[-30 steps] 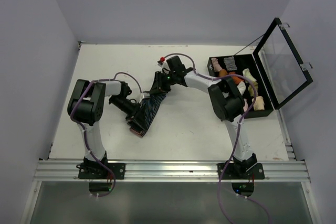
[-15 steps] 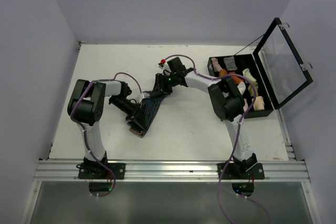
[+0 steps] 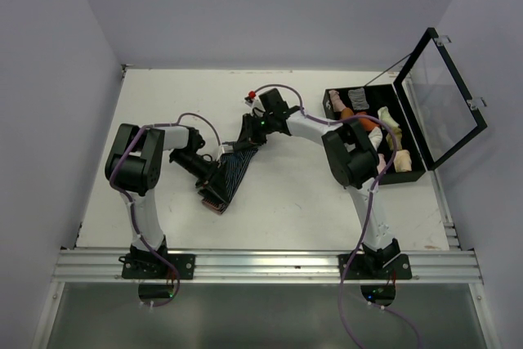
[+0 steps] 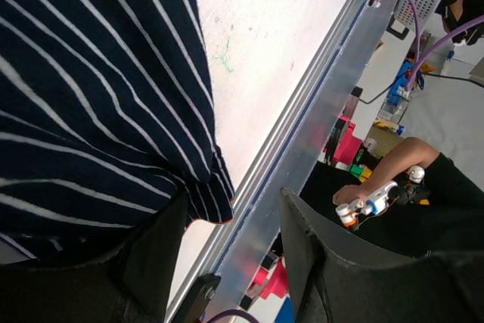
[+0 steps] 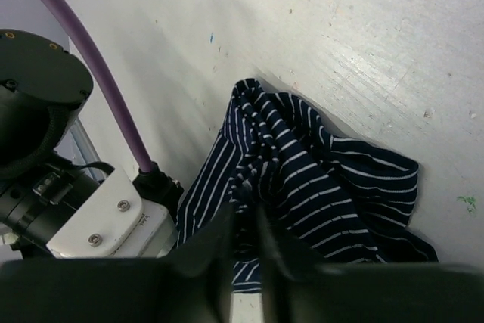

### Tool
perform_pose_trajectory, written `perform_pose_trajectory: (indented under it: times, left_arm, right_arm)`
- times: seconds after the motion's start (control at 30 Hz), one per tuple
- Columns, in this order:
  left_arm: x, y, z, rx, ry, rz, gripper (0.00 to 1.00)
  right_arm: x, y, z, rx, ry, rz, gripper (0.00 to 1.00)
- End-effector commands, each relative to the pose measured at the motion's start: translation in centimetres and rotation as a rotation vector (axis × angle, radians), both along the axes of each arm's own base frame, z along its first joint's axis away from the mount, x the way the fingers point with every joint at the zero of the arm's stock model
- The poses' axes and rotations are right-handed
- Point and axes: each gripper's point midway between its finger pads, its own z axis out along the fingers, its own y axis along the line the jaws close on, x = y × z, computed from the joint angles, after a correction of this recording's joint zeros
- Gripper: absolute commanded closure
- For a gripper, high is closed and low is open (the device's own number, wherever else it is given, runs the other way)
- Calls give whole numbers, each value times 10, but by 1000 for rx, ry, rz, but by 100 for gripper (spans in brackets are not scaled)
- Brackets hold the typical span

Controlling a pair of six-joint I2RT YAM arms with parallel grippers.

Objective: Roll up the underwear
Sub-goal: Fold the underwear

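Note:
The underwear [image 3: 233, 165], navy with thin white stripes, lies as a long band on the white table between both arms. My right gripper [image 3: 250, 133] is at its far end. In the right wrist view its fingers stand close together, and the gripper [image 5: 243, 215] pinches a bunched fold of the underwear [image 5: 325, 179]. My left gripper [image 3: 214, 177] is at the band's near part. In the left wrist view the gripper [image 4: 231, 202] is open. The underwear [image 4: 91, 96] rests against its left finger [image 4: 151, 262], and the table's edge and the room beyond show in the gap.
An open black case [image 3: 413, 171] with several rolled items stands at the right, its clear lid [image 3: 441, 96] upright. A small red part is fixed to the right gripper. The metal rail [image 3: 261, 266] runs along the table's near edge.
The right gripper has shifted slightly at the underwear's far end and the fold there looks a little more gathered. The left arm has not moved.

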Motion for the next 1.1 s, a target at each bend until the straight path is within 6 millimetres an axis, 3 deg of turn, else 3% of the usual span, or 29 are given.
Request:
perform_pose_trajectory:
  times: [0.0, 0.1, 0.37, 0.7, 0.87, 1.07]
  left_arm:
    - [19, 20, -56, 115, -199, -91, 41]
    - [20, 20, -56, 118, -202, -87, 41]
    - [21, 21, -56, 126, -205, -81, 41]
    - [21, 21, -55, 130, -214, -79, 41]
    - [21, 21, -55, 129, -213, -78, 41]
    - [18, 22, -53, 123, -217, -89, 41]
  right_arm:
    - [14, 13, 26, 74, -66, 6, 86]
    - [17, 11, 33, 83, -68, -4, 100]
    - [16, -7, 58, 78, -62, -36, 100]
    - [4, -29, 52, 29, -4, -56, 100]
    - [-1, -39, 31, -9, 14, -55, 100]
    - [15, -44, 1, -55, -11, -75, 100]
